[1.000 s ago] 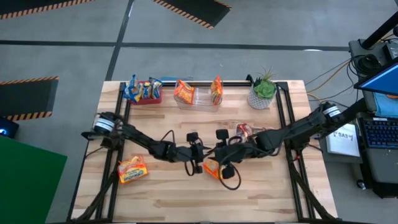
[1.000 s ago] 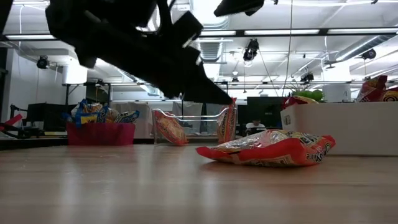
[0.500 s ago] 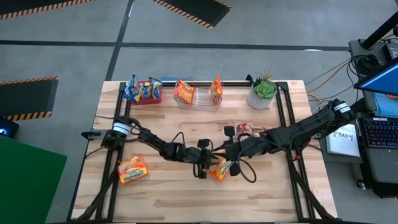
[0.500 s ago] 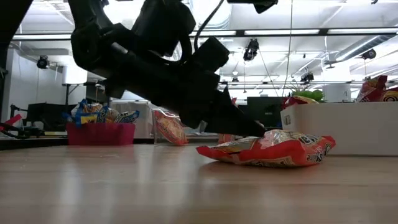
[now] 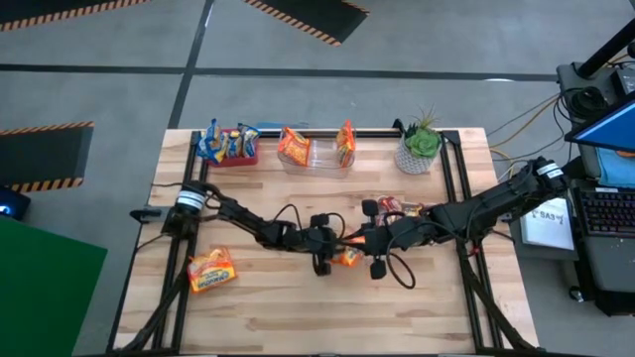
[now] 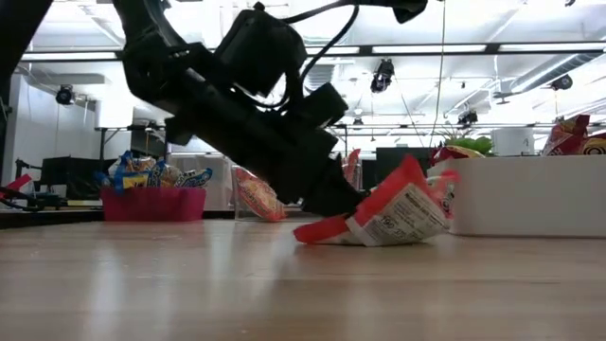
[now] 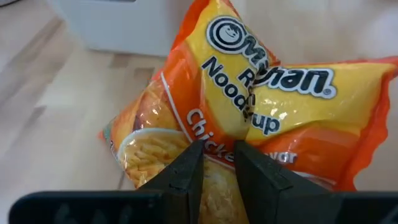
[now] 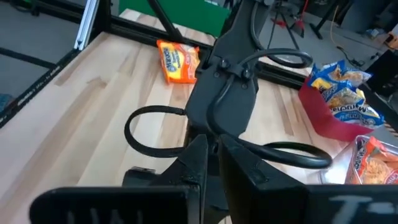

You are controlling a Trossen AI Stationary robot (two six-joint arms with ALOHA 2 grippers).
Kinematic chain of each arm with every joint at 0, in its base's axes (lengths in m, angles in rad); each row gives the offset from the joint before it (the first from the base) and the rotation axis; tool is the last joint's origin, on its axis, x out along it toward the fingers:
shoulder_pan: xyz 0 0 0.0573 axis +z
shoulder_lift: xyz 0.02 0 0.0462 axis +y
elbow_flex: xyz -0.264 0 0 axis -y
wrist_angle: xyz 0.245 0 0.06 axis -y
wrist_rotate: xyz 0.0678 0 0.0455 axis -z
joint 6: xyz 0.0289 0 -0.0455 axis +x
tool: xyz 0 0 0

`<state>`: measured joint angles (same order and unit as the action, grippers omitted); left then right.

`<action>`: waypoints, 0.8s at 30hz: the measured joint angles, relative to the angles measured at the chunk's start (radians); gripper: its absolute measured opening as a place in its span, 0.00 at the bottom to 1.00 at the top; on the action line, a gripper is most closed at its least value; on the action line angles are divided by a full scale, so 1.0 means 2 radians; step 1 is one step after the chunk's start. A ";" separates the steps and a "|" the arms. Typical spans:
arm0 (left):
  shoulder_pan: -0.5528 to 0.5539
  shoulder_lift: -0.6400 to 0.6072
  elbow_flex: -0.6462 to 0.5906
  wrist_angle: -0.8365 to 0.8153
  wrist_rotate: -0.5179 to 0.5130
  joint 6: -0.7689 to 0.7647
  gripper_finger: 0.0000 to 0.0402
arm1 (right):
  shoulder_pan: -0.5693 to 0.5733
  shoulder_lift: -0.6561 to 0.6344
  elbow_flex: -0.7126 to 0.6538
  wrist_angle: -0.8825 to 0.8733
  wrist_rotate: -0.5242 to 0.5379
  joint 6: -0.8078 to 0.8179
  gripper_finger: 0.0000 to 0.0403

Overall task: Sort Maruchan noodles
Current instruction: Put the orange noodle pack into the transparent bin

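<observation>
We look straight down on the tabletop [image 5: 298, 307]; low view level, wrist views close; all show part of it.

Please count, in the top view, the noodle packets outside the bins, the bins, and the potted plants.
Noodle packets outside the bins: 2
Bins: 3 (red bin, clear bin, white bin)
Potted plants: 1
Total: 6

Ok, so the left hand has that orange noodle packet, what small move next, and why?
Probably lift the left hand straight up a little. It pinches the orange packet, tipped with one end on the table, the right hand close beside. Lifting clears it for carrying to the clear bin with orange packets.
</observation>
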<state>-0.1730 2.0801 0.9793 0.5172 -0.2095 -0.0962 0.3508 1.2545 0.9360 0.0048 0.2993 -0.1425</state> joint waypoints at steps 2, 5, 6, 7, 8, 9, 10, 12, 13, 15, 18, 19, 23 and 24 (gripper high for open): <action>0.000 -0.012 -0.005 -0.019 -0.015 0.004 0.19 | 0.000 0.001 0.000 0.003 0.001 0.001 0.08; 0.000 -0.032 -0.021 -0.043 -0.043 0.009 0.19 | 0.000 0.003 0.000 0.001 0.006 0.004 0.08; 0.000 -0.043 -0.030 -0.049 -0.050 0.011 0.19 | 0.000 0.003 0.000 0.000 0.007 0.006 0.08; 0.001 -0.053 -0.040 -0.054 -0.055 0.014 0.19 | 0.000 0.003 0.000 0.000 0.008 0.006 0.08; 0.001 -0.064 -0.051 -0.057 -0.059 0.014 0.19 | 0.000 0.003 0.000 0.000 0.008 0.006 0.08; 0.001 -0.077 -0.064 -0.059 -0.064 0.015 0.19 | 0.000 0.003 0.000 0.000 0.008 0.007 0.08; 0.001 -0.092 -0.078 -0.061 -0.071 0.015 0.19 | 0.000 0.003 0.000 0.000 0.008 0.007 0.08; 0.000 -0.123 -0.109 -0.062 -0.089 0.014 0.19 | 0.000 0.003 0.000 0.000 0.008 0.007 0.08; 0.000 -0.140 -0.125 -0.060 -0.099 0.013 0.19 | -0.001 0.003 0.000 0.000 0.008 0.007 0.08; 0.000 -0.176 -0.156 -0.058 -0.111 0.004 0.19 | -0.004 0.003 0.000 0.001 0.008 0.011 0.08; 0.000 -0.226 -0.193 -0.054 -0.113 -0.005 0.19 | -0.017 0.004 0.000 0.001 0.008 0.031 0.08; -0.001 -0.243 -0.203 -0.054 -0.113 -0.008 0.19 | -0.024 0.005 0.000 0.001 0.008 0.042 0.08; -0.007 -0.296 -0.228 -0.048 -0.101 -0.014 0.19 | -0.058 0.012 0.001 -0.005 0.008 0.101 0.05; -0.010 -0.306 -0.231 -0.047 -0.094 -0.014 0.19 | -0.066 0.013 0.001 -0.015 0.008 0.116 0.04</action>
<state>-0.1927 1.4690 0.5168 0.4225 -0.3975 -0.1251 0.2187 1.2802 0.9371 -0.0243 0.3152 0.0890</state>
